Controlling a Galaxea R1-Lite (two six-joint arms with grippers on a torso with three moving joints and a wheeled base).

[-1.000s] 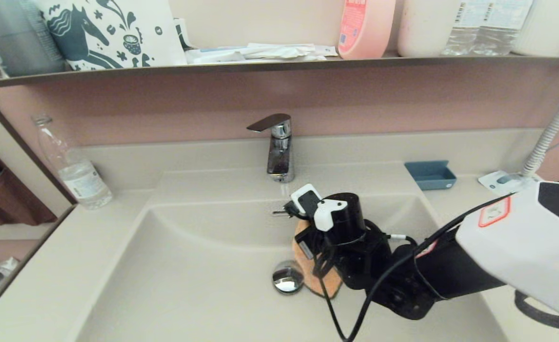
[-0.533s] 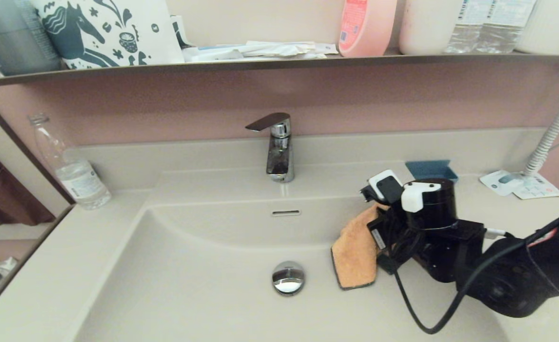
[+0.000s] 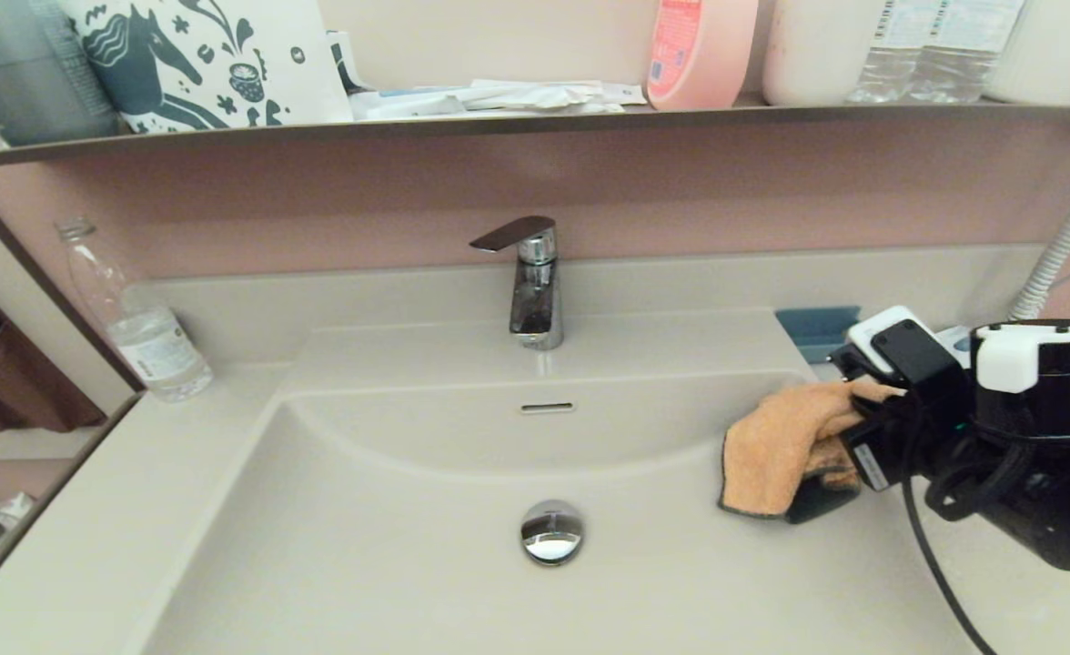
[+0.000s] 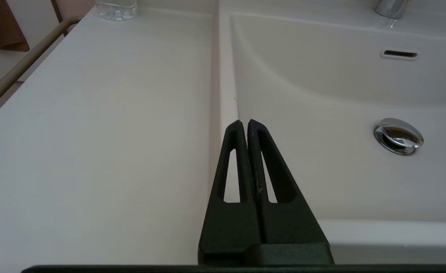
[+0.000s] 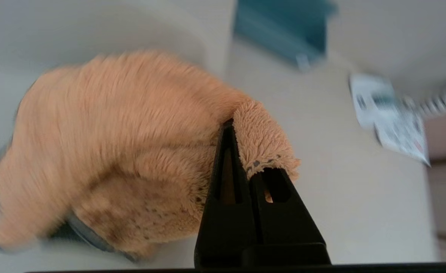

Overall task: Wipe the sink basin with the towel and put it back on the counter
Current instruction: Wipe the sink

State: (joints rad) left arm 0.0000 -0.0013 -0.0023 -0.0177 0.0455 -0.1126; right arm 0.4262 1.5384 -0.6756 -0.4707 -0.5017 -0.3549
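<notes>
The orange-peach towel (image 3: 781, 446) hangs lifted at the right rim of the beige sink basin (image 3: 389, 546), its dark grey trim at the lower edge. My right gripper (image 3: 853, 423) is shut on the towel (image 5: 113, 151), pinching a fold between its black fingers (image 5: 226, 182), above the counter (image 5: 340, 182) just right of the basin. The chrome drain plug (image 3: 551, 532) and overflow slot (image 3: 548, 408) lie bare. My left gripper (image 4: 244, 122) is shut and empty, parked over the basin's left rim beside the left counter (image 4: 94, 132).
A chrome faucet (image 3: 530, 291) stands behind the basin. A blue tray (image 3: 812, 329) and a leaflet (image 5: 393, 121) lie on the right counter, with a coiled hose (image 3: 1063, 246) behind. A water bottle (image 3: 135, 318) stands at the back left. The shelf (image 3: 535, 123) above carries bottles and a bag.
My right gripper has carried the towel from beside the drain plug rightwards and upwards, out of the basin bottom to its right rim. The left gripper's earlier position is not shown.
</notes>
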